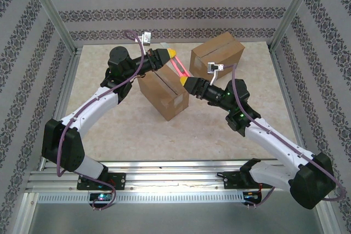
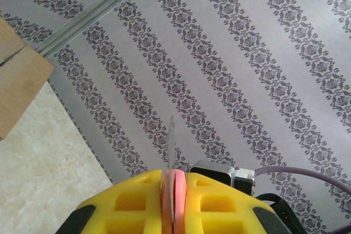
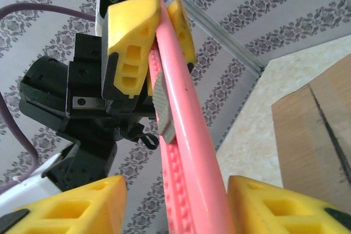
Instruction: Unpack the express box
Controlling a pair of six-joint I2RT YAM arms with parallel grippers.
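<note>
A: Your left tool (image 1: 171, 54) was clamped shut on one end of the pink knife (image 1: 178, 68). From its own wrist camera you could see the pink handle (image 2: 173, 204) pinched between the yellow fingers (image 2: 137, 201), with a thin grey blade (image 2: 171, 141) standing edge-on past their tips.

B: Your right tool (image 1: 186, 82) was at the other end of that knife, but it was not gripping. In its wrist view the jaws stood apart with the pink handle (image 3: 186, 135) running up between them, and there was a clear gap on the left finger's (image 3: 71, 206) side. Higher up, your left tool (image 3: 159, 26) was closed on the handle.

A: So the knife hung in the air between your two tools, held by the left one alone.

B: Right below them was the nearer cardboard box (image 1: 164, 100). It stood on the table (image 1: 109, 130) about mid-way across, with a dark slit along its top seam. Your left tool was over its back edge and your right tool was at its right upper corner.

A: The farther cardboard box (image 1: 216, 56) sat behind and to the right, near the back wall. It was apart from the nearer one, and its flaps were closed.
</note>
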